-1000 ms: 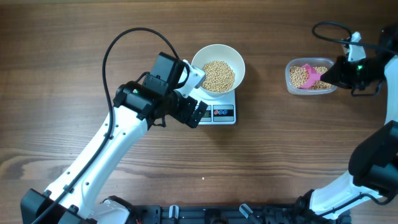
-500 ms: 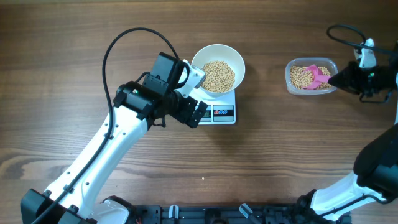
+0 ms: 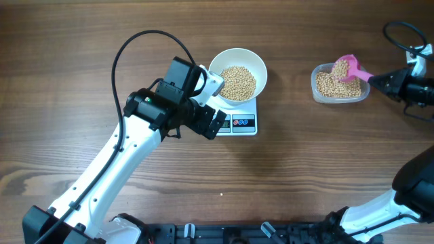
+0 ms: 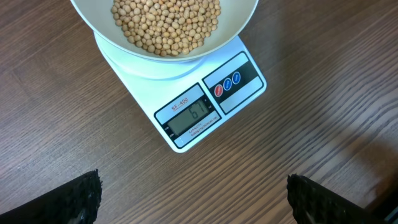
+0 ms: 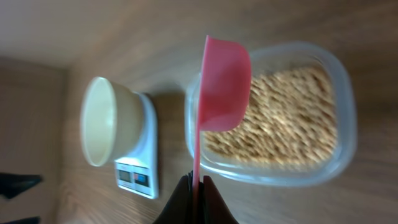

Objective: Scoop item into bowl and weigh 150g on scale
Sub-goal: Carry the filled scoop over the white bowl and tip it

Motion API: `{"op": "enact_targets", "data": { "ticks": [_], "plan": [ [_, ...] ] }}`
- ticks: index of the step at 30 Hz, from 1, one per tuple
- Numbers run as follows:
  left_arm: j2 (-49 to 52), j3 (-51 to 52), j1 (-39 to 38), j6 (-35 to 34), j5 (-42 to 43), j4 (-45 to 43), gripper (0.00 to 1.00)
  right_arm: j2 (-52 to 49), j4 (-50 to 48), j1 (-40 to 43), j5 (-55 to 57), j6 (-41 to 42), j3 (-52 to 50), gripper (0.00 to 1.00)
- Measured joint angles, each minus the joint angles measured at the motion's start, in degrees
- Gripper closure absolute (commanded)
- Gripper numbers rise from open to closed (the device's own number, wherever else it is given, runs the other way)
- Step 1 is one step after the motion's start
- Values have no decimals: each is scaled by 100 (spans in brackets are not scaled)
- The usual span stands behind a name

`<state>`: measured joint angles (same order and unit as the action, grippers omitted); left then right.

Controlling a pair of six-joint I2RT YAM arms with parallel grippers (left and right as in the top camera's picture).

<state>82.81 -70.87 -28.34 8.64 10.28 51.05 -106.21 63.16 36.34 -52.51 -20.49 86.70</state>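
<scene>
The white bowl (image 3: 262, 65), part full of tan beans (image 3: 239, 83), stands on the white scale (image 3: 239, 125). In the left wrist view the bowl (image 4: 244, 17) and the scale's display (image 4: 193, 115), reading 61, lie ahead. My left gripper (image 3: 217, 123) hovers open at the scale's front left, its fingertips (image 4: 82, 198) far apart over bare wood. My right gripper (image 3: 381, 80) is shut on the handle of a pink scoop (image 3: 347, 66), which holds beans above the clear tub (image 3: 314, 85). The right wrist view shows the scoop (image 5: 224, 81) edge-on over the tub (image 5: 348, 124), and the gripper (image 5: 198, 186).
The tub holds more beans (image 3: 331, 87) at the far right of the wooden table (image 3: 305, 169). A black cable (image 3: 125, 51) loops above the left arm. The bowl (image 5: 102, 121) and scale (image 5: 140, 174) sit well left of the scoop.
My right gripper has pulled back to the right and raised the pink scoop out of the tub's beans with a load in it. The left arm has not moved.
</scene>
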Motion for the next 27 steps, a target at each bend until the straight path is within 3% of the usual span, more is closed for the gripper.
{"op": "enact_targets", "data": {
  "ticks": [8, 14, 22, 27],
  "plan": [
    [-2, 0, 0, 0, 0, 0, 0, 0, -46, -175, -1207, -92, 0, 96],
    [0, 0, 0, 0, 0, 2, 0, 2, -374, -1088, -1480, -28, 0, 96],
    [-2, 0, 0, 0, 0, 0, 0, 214, -2243, -2544, -1266, 1012, 0, 96],
    [-2, 0, 0, 0, 0, 0, 0, 527, -2428, -3095, -739, 1322, 0, 96]
  ]
}}
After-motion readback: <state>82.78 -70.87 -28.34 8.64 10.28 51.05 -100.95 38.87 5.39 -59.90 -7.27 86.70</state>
